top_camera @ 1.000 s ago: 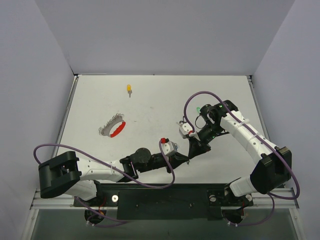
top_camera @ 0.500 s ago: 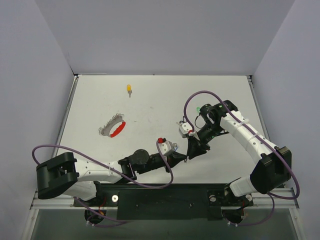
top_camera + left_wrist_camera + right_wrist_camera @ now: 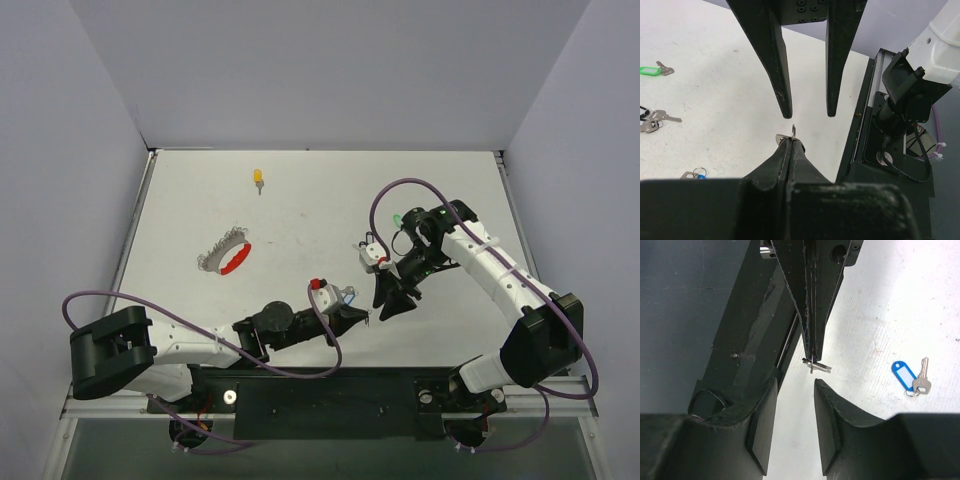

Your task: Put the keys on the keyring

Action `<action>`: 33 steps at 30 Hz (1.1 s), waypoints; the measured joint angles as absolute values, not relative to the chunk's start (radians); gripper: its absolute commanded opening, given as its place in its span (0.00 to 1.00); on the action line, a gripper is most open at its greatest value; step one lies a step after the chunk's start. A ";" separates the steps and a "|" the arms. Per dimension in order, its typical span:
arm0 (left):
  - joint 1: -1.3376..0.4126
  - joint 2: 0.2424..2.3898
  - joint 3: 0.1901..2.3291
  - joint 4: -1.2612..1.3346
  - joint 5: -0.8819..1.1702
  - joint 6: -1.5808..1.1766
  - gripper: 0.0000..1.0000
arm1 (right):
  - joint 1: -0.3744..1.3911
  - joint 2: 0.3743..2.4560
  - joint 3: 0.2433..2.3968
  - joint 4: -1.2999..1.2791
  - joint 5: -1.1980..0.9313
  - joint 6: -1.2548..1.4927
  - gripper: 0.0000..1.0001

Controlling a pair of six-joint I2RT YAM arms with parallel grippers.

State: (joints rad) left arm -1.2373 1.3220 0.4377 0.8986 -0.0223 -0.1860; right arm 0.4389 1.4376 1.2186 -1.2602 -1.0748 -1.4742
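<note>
My left gripper (image 3: 790, 142) is shut on a small silver key (image 3: 792, 132) that pokes out past its tips. In the right wrist view the same key (image 3: 816, 365) hangs at the left fingertips (image 3: 812, 342), just ahead of my right gripper (image 3: 795, 385), which is open and apart from it. From above, the left gripper (image 3: 364, 317) and right gripper (image 3: 389, 305) meet nose to nose near the table's front. The keyring (image 3: 226, 256), with its red arc, lies far to the left. Both grippers are well away from it.
A blue-tagged key (image 3: 905, 375) lies on the table beside the grippers. The green-tagged key (image 3: 652, 70) and a small bunch of silver keys (image 3: 651, 122) lie farther back. A yellow-tagged key (image 3: 258, 178) rests near the back, left of centre. The black table edge rail (image 3: 867, 115) is close by.
The right gripper has opened and let go of the small key. The left gripper has shut on that key and pulled slightly away from the right gripper.
</note>
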 measured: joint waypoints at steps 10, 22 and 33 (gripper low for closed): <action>-1.237 1.322 0.438 0.933 -0.017 -0.180 0.00 | 0.460 1.466 1.218 -1.260 -1.075 -1.474 0.31; -1.237 1.323 0.355 1.071 0.025 -0.133 0.00 | 0.466 1.466 1.218 -1.285 -1.083 -1.494 0.31; -1.237 1.313 0.293 1.169 0.085 -0.029 0.00 | 0.477 1.454 1.219 -1.295 -1.093 -1.566 0.35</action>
